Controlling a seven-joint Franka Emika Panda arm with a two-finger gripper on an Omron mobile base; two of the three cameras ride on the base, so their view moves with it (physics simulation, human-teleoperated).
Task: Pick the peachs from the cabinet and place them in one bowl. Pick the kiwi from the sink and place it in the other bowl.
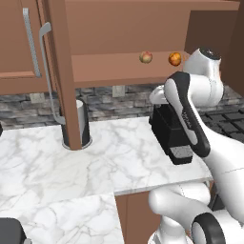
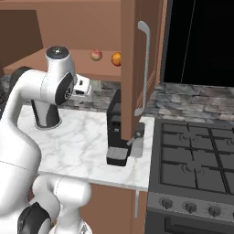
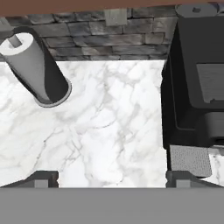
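Observation:
Two peachs [image 1: 146, 57] [image 1: 175, 58] rest side by side on the shelf of the open brown cabinet [image 1: 109, 66]; from the right they appear as peachs [image 2: 96, 55] [image 2: 116, 58]. My gripper [image 3: 113, 178] is open with nothing between its fingertips [image 3: 43, 178], which stand wide apart. It points down at the marble counter [image 3: 109, 131], below the shelf and left of the black coffee machine [image 3: 197, 87]. My hand [image 2: 82, 89] hangs under the shelf's front edge. The kiwi, the sink and both bowls are out of view.
An open cabinet door [image 1: 59, 71] with a curved silver handle [image 1: 45, 71] hangs left of the shelf, and another door [image 2: 132, 68] to its right. A paper towel roll [image 1: 81, 124] stands on the counter. A black stove [image 2: 196, 160] lies to the right.

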